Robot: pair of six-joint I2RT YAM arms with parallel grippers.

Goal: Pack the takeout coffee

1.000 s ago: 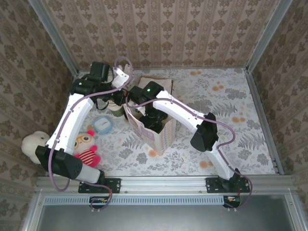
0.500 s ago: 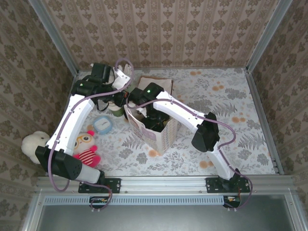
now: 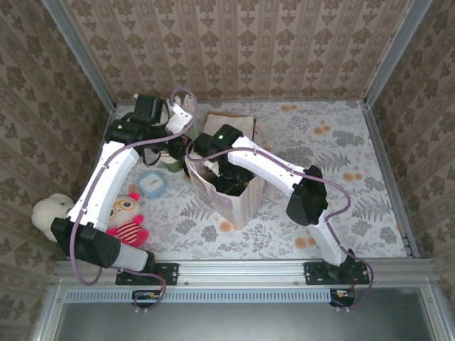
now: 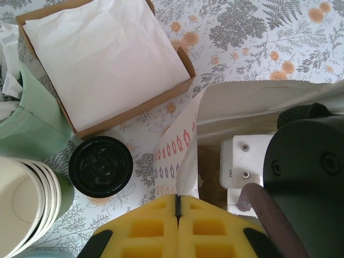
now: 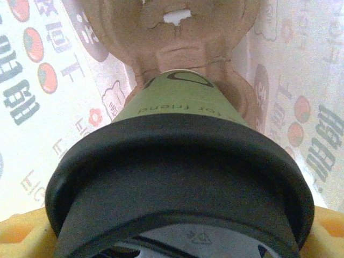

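Holding the takeout coffee (image 5: 177, 107) in our right gripper (image 5: 172, 244) inside the paper bag (image 3: 231, 202), we judge it nearly seated in the cardboard carrier (image 5: 177, 32). Our left gripper (image 4: 177, 215), closed, pinches the bag's rim. Release remains; another lidded cup (image 4: 100, 165) stands outside.

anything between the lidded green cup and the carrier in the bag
Nothing visible. The olive-green paper cup with black plastic lid, in the right gripper, faces the brown pulp carrier at the bottom of the printed paper bag.
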